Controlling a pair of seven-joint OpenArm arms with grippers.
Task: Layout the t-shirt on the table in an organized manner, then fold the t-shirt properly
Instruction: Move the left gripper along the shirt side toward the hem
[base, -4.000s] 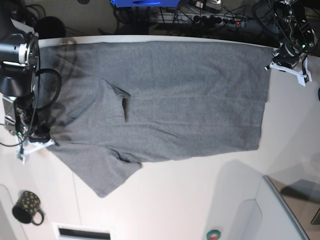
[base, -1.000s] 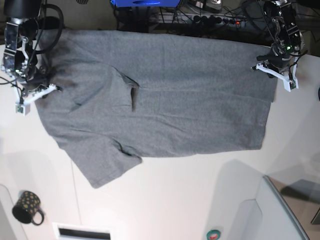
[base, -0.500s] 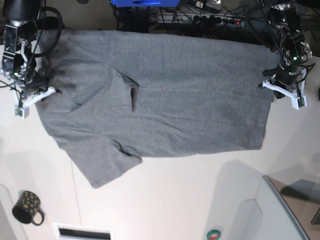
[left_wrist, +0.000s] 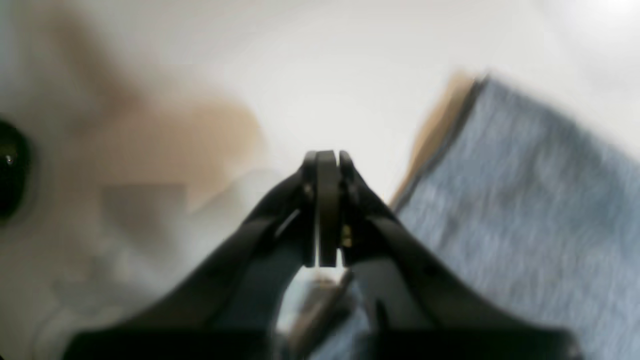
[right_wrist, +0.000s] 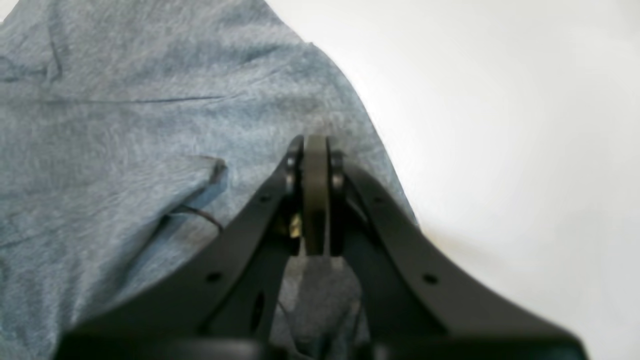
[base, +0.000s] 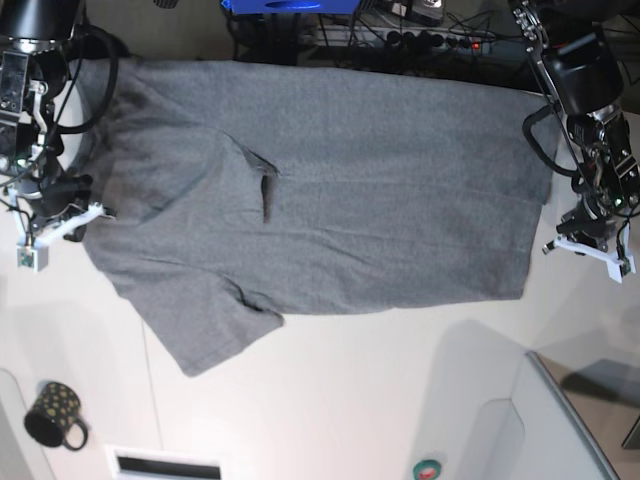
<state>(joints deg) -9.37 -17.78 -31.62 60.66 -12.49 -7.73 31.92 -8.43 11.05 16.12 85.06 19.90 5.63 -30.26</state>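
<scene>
The grey t-shirt (base: 340, 190) lies spread on the white table (base: 350, 400), one sleeve pointing to the front left and a small crease near the collar. My left gripper (base: 552, 246) hangs just off the shirt's right hem. In the left wrist view this gripper (left_wrist: 322, 210) looks shut, with nothing between its fingers. It is over bare table (left_wrist: 350, 75), and the t-shirt (left_wrist: 525, 200) is to its right. My right gripper (base: 95, 212) is at the shirt's left edge. Seen from the right wrist, it (right_wrist: 310, 150) is shut above the t-shirt (right_wrist: 125, 125). No cloth shows between its pads.
A black dotted mug (base: 55, 415) stands at the front left. A raised white panel (base: 560, 420) fills the front right corner, with a small round red-green object (base: 427, 467) beside it. Cables and a power strip (base: 400, 40) run behind the table's far edge.
My left gripper has come off the shirt's far right corner and moved forward along the hem onto bare table. My right gripper has slid a little toward the front. The shirt has barely shifted.
</scene>
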